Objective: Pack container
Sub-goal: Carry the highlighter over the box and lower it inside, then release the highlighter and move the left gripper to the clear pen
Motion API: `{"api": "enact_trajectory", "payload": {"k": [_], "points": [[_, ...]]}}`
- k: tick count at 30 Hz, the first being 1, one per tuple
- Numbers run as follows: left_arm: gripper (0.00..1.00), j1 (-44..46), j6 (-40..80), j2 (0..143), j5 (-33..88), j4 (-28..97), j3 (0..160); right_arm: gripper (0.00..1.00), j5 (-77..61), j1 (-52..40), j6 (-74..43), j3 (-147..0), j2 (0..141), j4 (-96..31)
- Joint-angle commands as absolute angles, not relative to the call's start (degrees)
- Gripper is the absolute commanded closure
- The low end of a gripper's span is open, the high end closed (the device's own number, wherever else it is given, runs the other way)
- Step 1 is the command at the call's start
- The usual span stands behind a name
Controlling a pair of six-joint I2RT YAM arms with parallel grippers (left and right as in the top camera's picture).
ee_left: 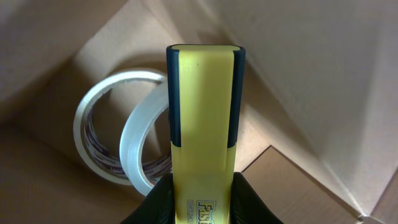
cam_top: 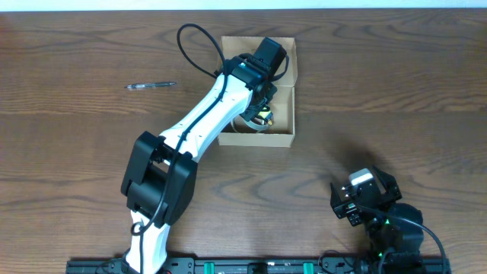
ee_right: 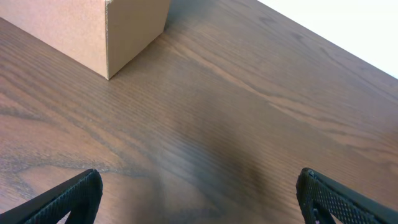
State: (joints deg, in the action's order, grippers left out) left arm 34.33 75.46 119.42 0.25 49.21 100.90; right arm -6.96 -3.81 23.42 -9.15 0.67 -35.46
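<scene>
The container (cam_top: 283,139) is an open light-tan cardboard box at the table's back middle; its corner shows in the right wrist view (ee_right: 106,31). My left gripper (cam_top: 262,103) is inside it, shut on a yellow highlighter (ee_left: 204,124) with a dark cap end. Two tape rolls (ee_left: 118,140) lie on the box floor beside the highlighter. My right gripper (ee_right: 199,196) is open and empty over bare table near the front right (cam_top: 364,196).
A pen (cam_top: 151,86) lies on the wooden table (cam_top: 396,99) left of the box. The left arm stretches from the front edge up to the box.
</scene>
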Motion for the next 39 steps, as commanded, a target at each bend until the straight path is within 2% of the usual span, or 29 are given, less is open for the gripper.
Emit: {"api": "enact_trajectory", "payload": {"k": [1, 4, 11, 25, 28, 30, 34, 35, 39], "points": [[0.77, 34.8, 78.0, 121.0, 1.2, 50.0, 101.8, 0.01, -6.9, -3.4, 22.8, -9.0, 0.3, -35.6], [0.76, 35.0, 81.1, 121.4, 1.1, 51.9, 101.8, 0.01, -6.9, -3.4, 22.8, -9.0, 0.3, -35.6], [0.59, 34.9, 84.9, 121.6, 0.9, 54.8, 101.8, 0.01, -6.9, -3.4, 22.8, -9.0, 0.3, -35.6], [0.58, 34.5, 84.9, 118.1, -2.3, 53.3, 102.2, 0.01, -6.9, -3.4, 22.8, -9.0, 0.3, -35.6], [0.52, 33.6, 84.9, 112.9, -6.2, 53.4, 102.2, 0.01, -6.9, -3.4, 22.8, -9.0, 0.3, -35.6], [0.44, 32.4, 84.9, 109.1, -10.4, 53.4, 102.2, 0.01, -6.9, -3.4, 22.8, -9.0, 0.3, -35.6], [0.35, 27.4, 84.9, 102.9, -16.5, 54.0, 102.2, 0.01, -6.9, -3.4, 22.8, -9.0, 0.3, -35.6], [0.26, 25.2, 84.9, 101.7, -17.5, 54.6, 102.2, 0.01, -6.9, -3.4, 22.8, -9.0, 0.3, -35.6], [0.04, 16.9, 86.8, 101.6, -18.1, 56.2, 102.2, 0.01, -6.9, -3.4, 22.8, -9.0, 0.3, -35.6]]}}
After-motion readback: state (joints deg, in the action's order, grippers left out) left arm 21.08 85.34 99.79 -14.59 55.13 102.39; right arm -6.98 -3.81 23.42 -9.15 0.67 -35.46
